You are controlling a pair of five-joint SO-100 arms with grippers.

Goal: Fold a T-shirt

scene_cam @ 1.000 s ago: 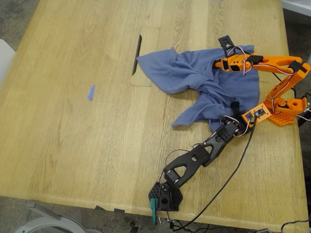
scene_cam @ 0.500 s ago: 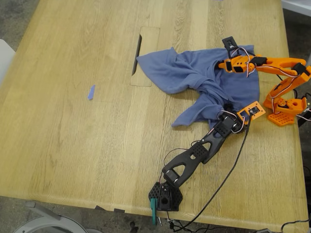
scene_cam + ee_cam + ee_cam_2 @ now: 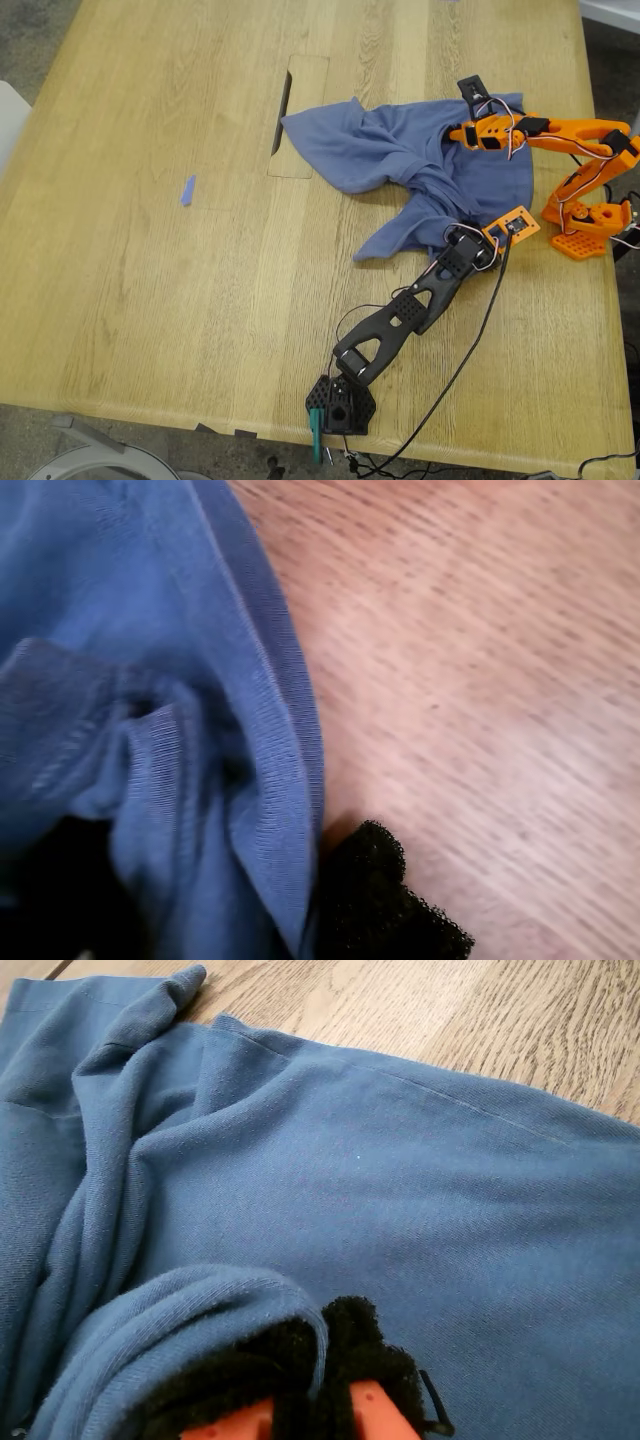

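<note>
We are looking at the T-shirt (image 3: 420,165) lying crumpled on the table (image 3: 150,300) toward the exterior view's right. My first gripper (image 3: 250,880) is pinching its ribbed hem, and my second gripper (image 3: 325,1360) is clamping a fold of it.

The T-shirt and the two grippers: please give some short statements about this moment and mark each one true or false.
1. The T-shirt lies flat and neatly folded. False: it is crumpled and bunched on the table.
2. My second gripper has blue cloth pinched between its padded fingers. True.
3. My first gripper is far from the cloth. False: a ribbed hem of the T-shirt is clamped at its black pad.
4. A small blue tape strip lies on the wood apart from the T-shirt, towards the exterior view's left. True.
5. A person's hand holds the T-shirt. False: no hand shows in any view.
</note>
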